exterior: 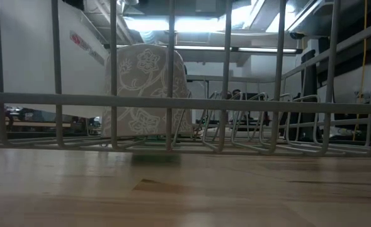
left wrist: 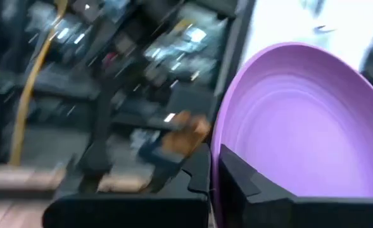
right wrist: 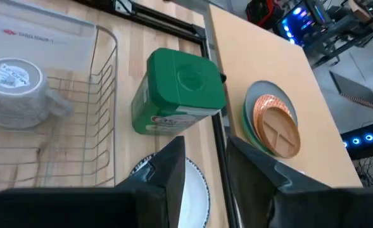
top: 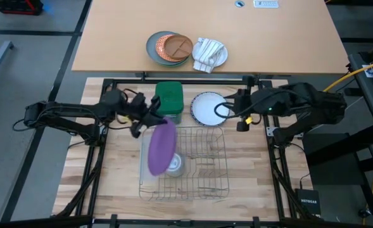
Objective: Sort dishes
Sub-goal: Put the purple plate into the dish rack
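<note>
Now my left tool (left wrist: 213,166) is clamping the glossy purple plate (top: 161,147) on edge over the dish rack (top: 199,166); my right tool (right wrist: 205,166), fingers apart, is hovering above the dark-rimmed white plate (top: 206,108).

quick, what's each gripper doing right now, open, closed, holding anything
Left gripper: shut on the purple plate, held over the dish rack.
Right gripper: open, empty, above the white plate.

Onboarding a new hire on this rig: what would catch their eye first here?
The purple plate, held on edge in the left gripper over the left end of the wire dish rack, jaws shut on its rim. Next, the green container behind the rack, with a white dark-rimmed plate beside it under the right gripper. Inside the rack lies a patterned mug.
</note>
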